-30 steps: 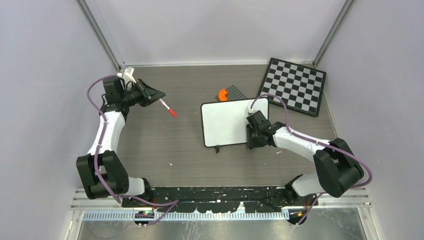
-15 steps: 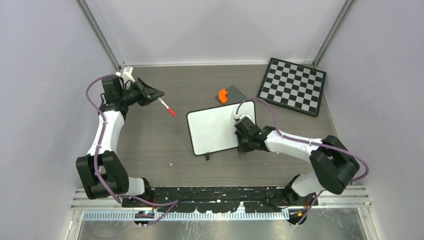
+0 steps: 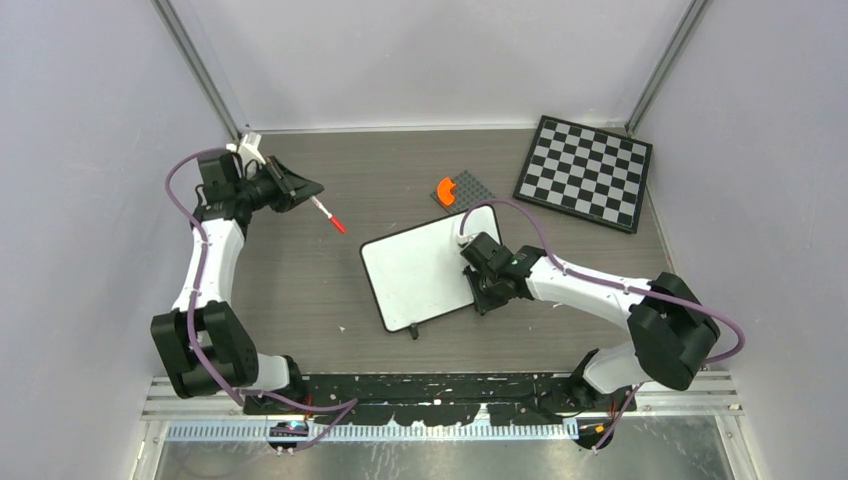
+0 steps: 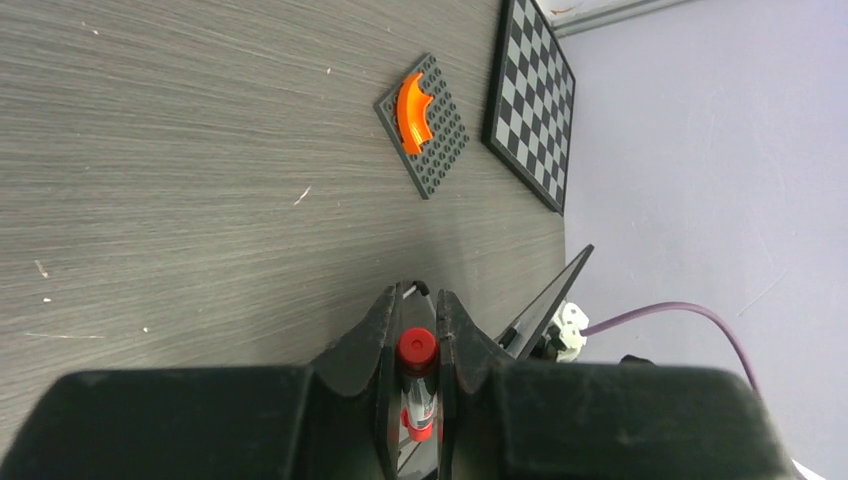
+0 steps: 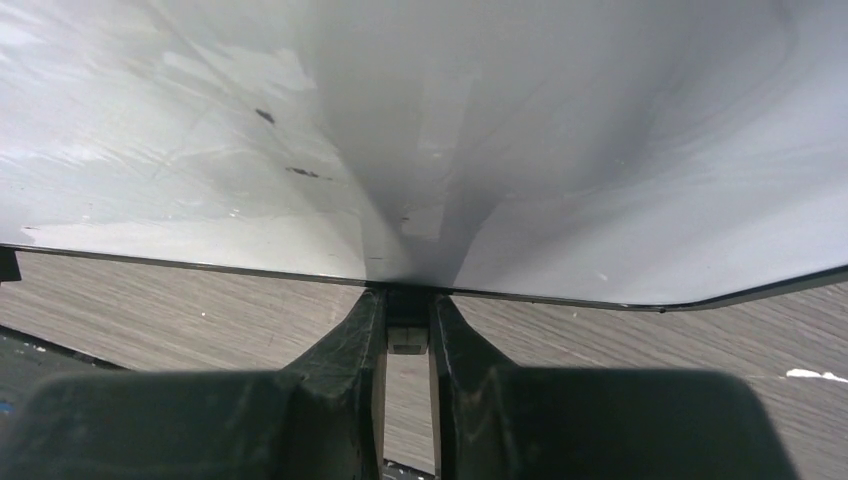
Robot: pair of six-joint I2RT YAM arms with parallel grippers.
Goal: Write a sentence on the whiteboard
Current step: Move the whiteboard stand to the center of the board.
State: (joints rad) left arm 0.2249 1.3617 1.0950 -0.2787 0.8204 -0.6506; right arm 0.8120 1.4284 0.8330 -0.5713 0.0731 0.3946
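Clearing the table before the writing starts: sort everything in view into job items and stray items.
For the job:
- whiteboard, clamped at its edge by the right gripper
- red marker, held in the left gripper

Lying about:
- chessboard
- grey studded plate
- orange curved piece on that plate

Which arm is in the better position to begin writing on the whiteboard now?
Left. The left gripper is shut on the red marker, its tip pointing out over the table. The right gripper is shut on the edge of the blank whiteboard, so it holds no pen.
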